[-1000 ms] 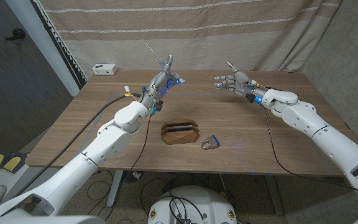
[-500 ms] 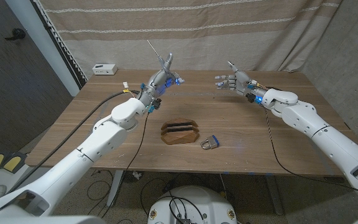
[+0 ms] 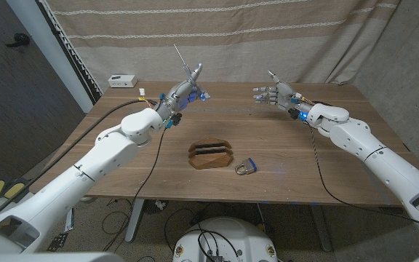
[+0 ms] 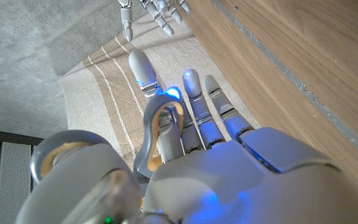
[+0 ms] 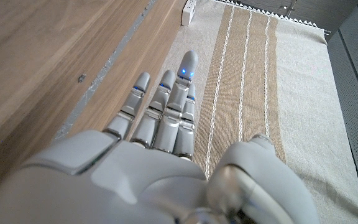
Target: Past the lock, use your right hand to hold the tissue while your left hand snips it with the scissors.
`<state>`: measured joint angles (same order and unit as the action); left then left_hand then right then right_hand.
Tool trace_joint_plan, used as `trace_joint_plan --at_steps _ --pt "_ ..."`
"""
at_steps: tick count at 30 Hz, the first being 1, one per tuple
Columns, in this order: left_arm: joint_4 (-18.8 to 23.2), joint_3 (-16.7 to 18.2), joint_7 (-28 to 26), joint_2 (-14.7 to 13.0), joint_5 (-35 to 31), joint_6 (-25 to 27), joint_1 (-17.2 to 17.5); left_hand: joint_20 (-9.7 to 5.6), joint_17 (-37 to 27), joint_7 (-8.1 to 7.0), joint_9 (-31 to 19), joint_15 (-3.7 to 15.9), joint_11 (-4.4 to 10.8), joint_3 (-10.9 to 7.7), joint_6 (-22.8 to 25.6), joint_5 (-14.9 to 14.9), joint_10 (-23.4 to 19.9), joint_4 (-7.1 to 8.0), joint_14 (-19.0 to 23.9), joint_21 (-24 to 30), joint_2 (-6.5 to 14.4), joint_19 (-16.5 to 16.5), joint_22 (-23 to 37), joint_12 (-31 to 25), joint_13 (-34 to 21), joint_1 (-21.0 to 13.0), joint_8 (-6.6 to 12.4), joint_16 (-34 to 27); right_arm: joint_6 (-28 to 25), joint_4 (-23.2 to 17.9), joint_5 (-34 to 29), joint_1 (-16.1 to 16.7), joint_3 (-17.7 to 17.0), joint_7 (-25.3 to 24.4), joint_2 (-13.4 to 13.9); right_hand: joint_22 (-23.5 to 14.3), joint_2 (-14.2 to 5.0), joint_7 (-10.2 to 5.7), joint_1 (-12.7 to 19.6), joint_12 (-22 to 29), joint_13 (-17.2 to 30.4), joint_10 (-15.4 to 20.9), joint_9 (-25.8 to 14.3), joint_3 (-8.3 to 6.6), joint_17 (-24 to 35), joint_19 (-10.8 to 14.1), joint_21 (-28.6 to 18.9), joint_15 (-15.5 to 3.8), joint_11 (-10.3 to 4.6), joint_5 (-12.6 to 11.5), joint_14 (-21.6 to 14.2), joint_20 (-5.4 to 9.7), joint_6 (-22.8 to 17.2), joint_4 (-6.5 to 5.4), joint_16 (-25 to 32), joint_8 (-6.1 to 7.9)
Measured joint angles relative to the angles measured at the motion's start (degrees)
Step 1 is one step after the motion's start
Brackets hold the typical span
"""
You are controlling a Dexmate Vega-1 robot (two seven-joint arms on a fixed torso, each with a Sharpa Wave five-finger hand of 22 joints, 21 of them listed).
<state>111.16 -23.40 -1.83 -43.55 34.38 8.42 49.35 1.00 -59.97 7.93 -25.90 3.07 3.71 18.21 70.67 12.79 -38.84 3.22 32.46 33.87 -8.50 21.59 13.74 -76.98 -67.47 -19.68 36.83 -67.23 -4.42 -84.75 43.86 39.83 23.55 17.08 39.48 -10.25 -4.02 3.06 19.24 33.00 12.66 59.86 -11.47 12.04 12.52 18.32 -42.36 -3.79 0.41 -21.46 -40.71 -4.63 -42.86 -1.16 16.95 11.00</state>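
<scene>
Nearby, wooden holder (image 3: 211, 154) beside padlock (image 3: 245, 167).

White-shelled arms, black cables, silver-grey hands (image 3: 273, 94), blue-lit fingertips (image 5: 184, 72).

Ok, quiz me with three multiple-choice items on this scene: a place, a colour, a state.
1. Where is the padlock?
A) just right of the wooden holder
B) at the table's far edge
C) in a robot hand
2. What colour is the padlock's body?
A) red
B) blue
C) green
3. What is the left robot hand doing?
A) holding nothing
B) resting on the table
C) holding the scissors raised

Answers: 1 A, it lies beside the holder; 2 B, its body shows blue; 3 C, a handle loop sits around a finger.
</scene>
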Motion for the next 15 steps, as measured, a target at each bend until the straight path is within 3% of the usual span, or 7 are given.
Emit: trace_joint_plan --at_steps 13,15 --pt "-2.40 -1.45 5.70 -1.00 2.48 3.20 -3.92 0.00 0.56 0.00 0.35 0.00 0.00 -0.40 0.00 0.38 0.00 -0.41 0.00 0.00 -0.01 0.00 0.25 -0.02 -0.01 0.00 -0.37 0.00 0.53 0.60 -0.38 -0.27 -0.19 -0.77 -0.39 0.00 0.00 0.00 0.00 0.00 0.00 0.00 0.00 0.00 0.00 0.00 0.23 0.00 0.00 0.00 0.00 0.00 0.00 0.00 0.00 0.23" --pt "-2.75 -1.78 6.53 -1.07 2.64 3.66 -4.51 -0.62 0.56 0.00 0.55 0.00 0.00 -0.40 0.00 0.73 0.00 -0.41 0.00 0.00 -0.17 0.20 0.15 -0.02 -0.01 0.16 -0.61 0.00 0.53 0.69 -0.44 -0.37 -0.20 -0.86 -0.38 0.00 0.00 0.00 0.00 0.00 0.00 0.00 0.00 0.00 0.00 0.00 0.23 0.00 0.00 0.00 0.00 0.01 0.00 0.00 0.00 0.23"
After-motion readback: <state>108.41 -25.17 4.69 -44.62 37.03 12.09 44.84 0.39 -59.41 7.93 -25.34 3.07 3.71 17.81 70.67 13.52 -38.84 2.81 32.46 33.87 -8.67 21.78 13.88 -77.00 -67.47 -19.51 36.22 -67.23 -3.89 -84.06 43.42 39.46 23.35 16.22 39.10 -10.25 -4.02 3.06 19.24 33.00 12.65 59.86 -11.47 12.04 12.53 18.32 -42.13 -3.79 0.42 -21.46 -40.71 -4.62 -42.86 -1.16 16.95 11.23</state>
